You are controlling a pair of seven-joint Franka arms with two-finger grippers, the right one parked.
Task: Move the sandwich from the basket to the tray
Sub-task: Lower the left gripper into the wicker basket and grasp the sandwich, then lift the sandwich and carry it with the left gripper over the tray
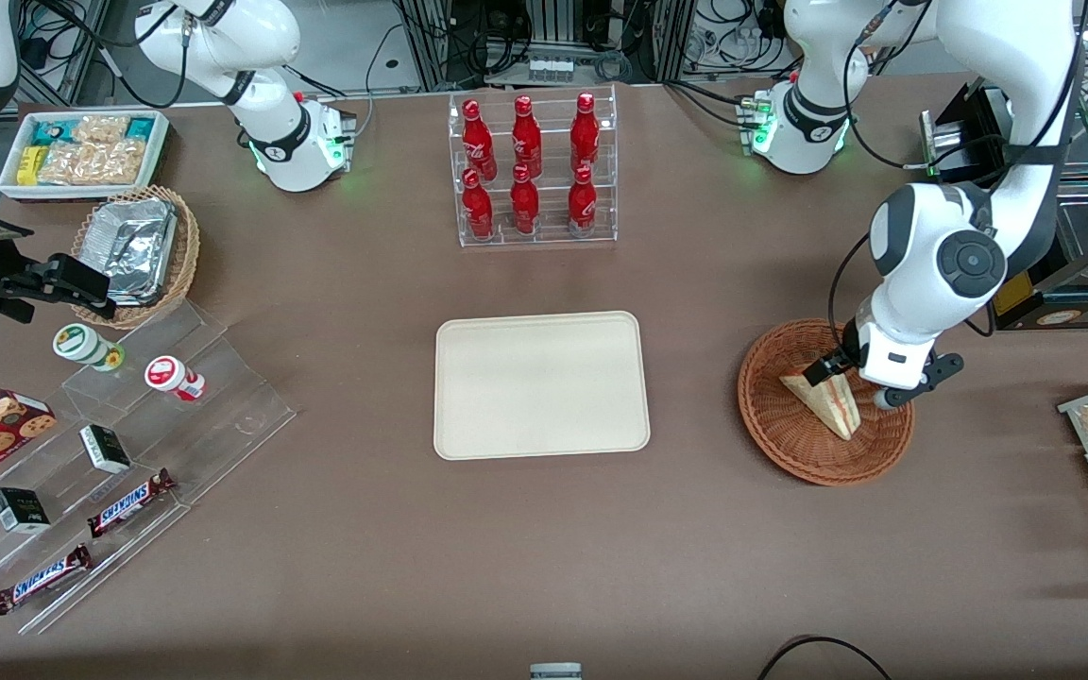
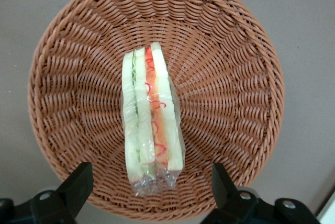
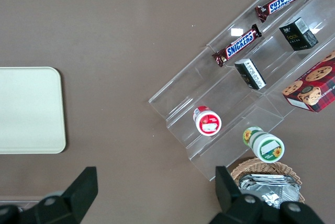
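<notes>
Gripper (image 1: 854, 382) is hovered over the basket (image 1: 790, 444), mid-right of the front frame, fingers (image 2: 78, 185) spread wide, nothing held. Sandwich (image 2: 152, 114) is stood on edge inside. Risk: slippery wrap could be pinched instead of bread, so the wedge is dropped short of the tray (image 1: 541, 384).

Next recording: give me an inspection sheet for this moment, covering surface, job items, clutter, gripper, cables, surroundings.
Surface: brown table, no spills seen.
Job items: sandwich wrapped, standing on edge in the basket; tray bare.
Clutter: red bottles in a clear rack; snickers bars and cups on acrylic steps; foil containers in a tan basket.
Gripper: left gripper open, above the basket, fingers either side of the sandwich, not touching.
Cables: black cable at the table's near edge.
Surroundings: equipment racks, wiring.
</notes>
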